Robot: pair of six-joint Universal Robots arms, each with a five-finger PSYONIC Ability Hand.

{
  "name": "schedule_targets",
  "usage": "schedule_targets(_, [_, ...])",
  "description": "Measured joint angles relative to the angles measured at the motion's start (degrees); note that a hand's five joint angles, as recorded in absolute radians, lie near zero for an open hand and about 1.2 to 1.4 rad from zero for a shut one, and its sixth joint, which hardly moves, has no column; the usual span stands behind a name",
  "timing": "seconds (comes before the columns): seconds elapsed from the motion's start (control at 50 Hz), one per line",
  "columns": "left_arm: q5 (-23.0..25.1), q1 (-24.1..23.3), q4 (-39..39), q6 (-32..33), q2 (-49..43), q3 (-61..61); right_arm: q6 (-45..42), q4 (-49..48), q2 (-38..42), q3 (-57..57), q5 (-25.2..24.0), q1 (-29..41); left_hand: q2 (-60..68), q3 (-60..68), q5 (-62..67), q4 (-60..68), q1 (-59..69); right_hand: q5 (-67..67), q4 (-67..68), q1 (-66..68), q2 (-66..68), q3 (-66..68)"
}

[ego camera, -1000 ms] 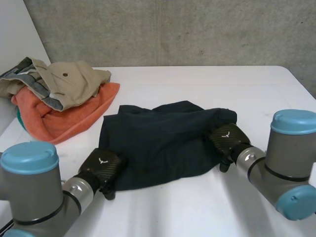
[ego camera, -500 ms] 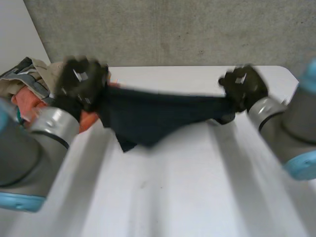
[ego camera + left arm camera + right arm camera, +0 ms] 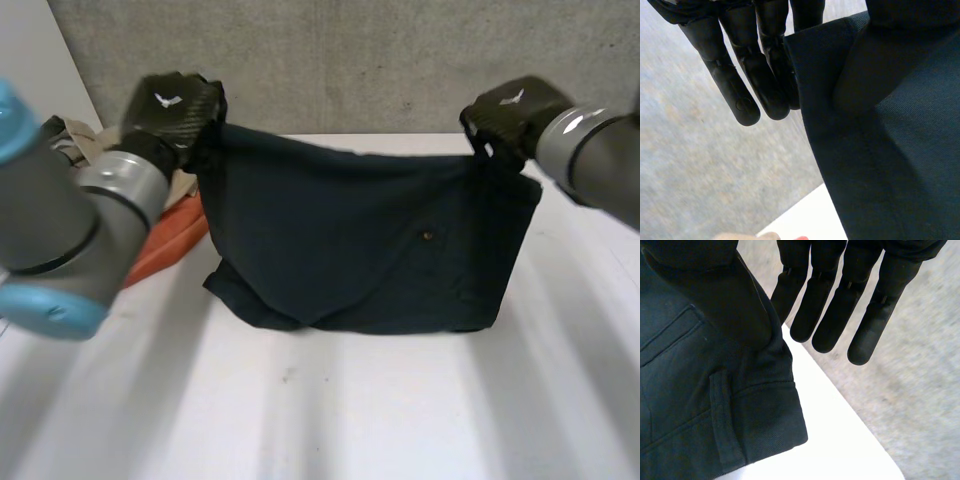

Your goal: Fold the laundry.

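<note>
As hands (image 3: 170, 105) (image 3: 510, 110) pinch corners, navy twill cloth (image 3: 350, 240) hangs.

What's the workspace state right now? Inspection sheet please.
Surface: white table, bare in front.
Job's things: dark garment held up and spread, its lower edge at the table; orange towel and khaki garment piled at the table's left.
Clutter: nothing seen.
Hands: left hand pinches one top corner of the dark garment, right hand the other.
Cables: nothing seen.
Surroundings: grey concrete wall behind the table.
</note>
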Motion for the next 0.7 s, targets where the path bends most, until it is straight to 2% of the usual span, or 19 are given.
schedule_targets(0.08, [-0.02,0.06,1.60,0.05,-7.35,8.25,1.92,-3.19,6.13,-5.45,0.96,0.20,0.06,0.02,0.00,0.00,0.00,0.00,0.03,0.00,0.04,0.05])
schedule_targets(0.16, [-0.07,-0.07,6.92,-0.19,-12.23,18.67,6.83,-12.31,11.03,-15.40,3.24,0.35,0.08,0.03,0.00,0.01,0.00,0.00,0.06,0.00,0.14,0.09])
schedule_targets(0.22, [-0.48,-0.19,14.80,-0.82,-13.04,23.63,9.81,-19.72,11.70,-19.97,4.53,0.36,0.13,0.07,0.00,0.01,0.00,0.00,0.08,0.00,0.32,0.19])
schedule_targets(0.24, [-0.98,-0.26,20.26,-1.41,-13.00,25.58,11.89,-26.11,11.48,-22.55,5.38,0.35,0.13,0.07,0.00,0.02,0.00,0.00,0.08,0.00,0.32,0.19])
schedule_targets(0.3, [-2.49,-0.33,30.44,-2.68,-12.00,27.99,13.91,-34.31,9.99,-24.37,6.23,0.35,0.13,0.07,0.00,0.02,0.00,0.00,0.08,0.00,0.32,0.19])
schedule_targets(0.36, [-3.96,-0.33,35.82,-3.61,-10.63,28.57,14.77,-39.29,8.05,-23.99,6.38,0.34,0.13,0.07,0.00,0.02,0.00,0.00,0.08,0.00,0.32,0.19])
schedule_targets(0.42, [-5.14,-0.39,36.94,-4.27,-9.44,27.67,14.93,-41.35,6.32,-21.60,6.10,0.32,0.13,0.07,0.00,0.02,0.00,0.00,0.08,0.00,0.32,0.19])
schedule_targets(0.5, [-5.66,-0.25,34.08,-4.49,-8.89,24.05,14.71,-40.18,5.49,-17.33,5.58,0.31,0.13,0.07,0.00,0.02,0.00,0.00,0.08,0.00,0.32,0.19])
schedule_targets(0.6, [-5.48,-0.16,30.28,-4.41,-8.90,17.39,14.15,-36.47,5.94,-12.15,5.14,0.30,0.13,0.07,0.00,0.02,0.00,0.00,0.07,0.00,0.32,0.19])
schedule_targets(0.7, [-3.49,-0.63,26.21,-4.03,-9.09,5.32,11.49,-29.05,8.92,-3.74,4.76,0.33,0.13,0.07,0.00,0.02,0.00,0.54,0.09,0.00,0.33,0.19])
